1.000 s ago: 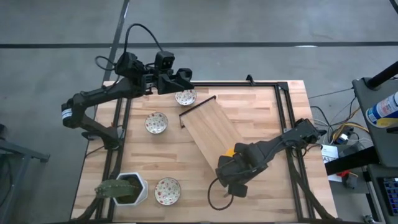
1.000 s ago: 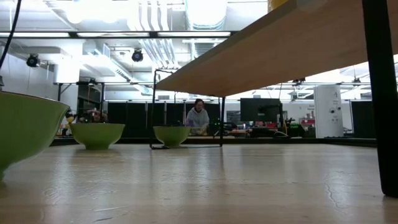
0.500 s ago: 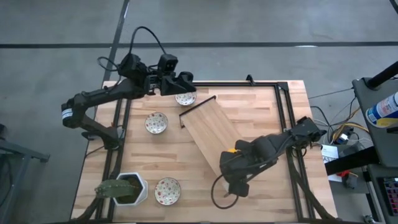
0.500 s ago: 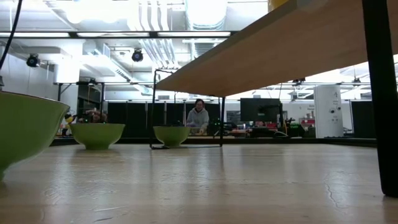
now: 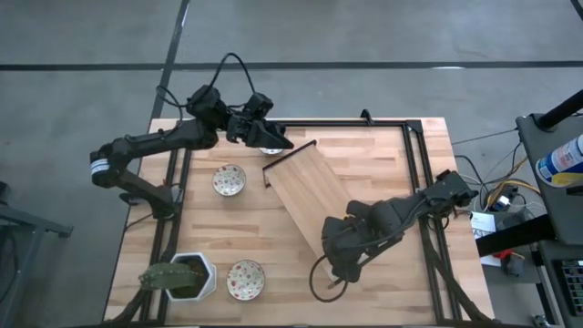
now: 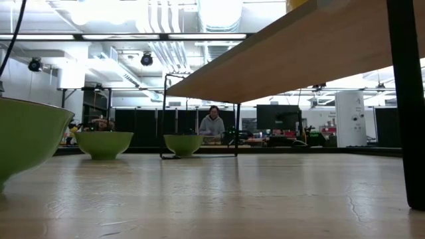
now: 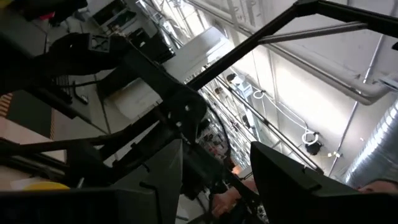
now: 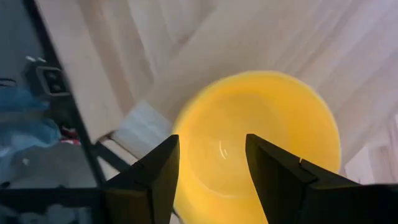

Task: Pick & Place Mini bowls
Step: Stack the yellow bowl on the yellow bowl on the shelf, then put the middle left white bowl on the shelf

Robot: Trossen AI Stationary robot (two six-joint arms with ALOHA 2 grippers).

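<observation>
Right claw hangs spread over a plain bright yellow mini bowl, round and shallow, glossy inside, which sits on the pale wooden board lying slantwise on the bench; left claw, fingers apart, is at the far edge of the bench above a speckled white bowl, mostly hidden; two more white bowls with red-and-dark flecks rest on the bench, one mid-left, one near the front beside the potted plant.
</observation>
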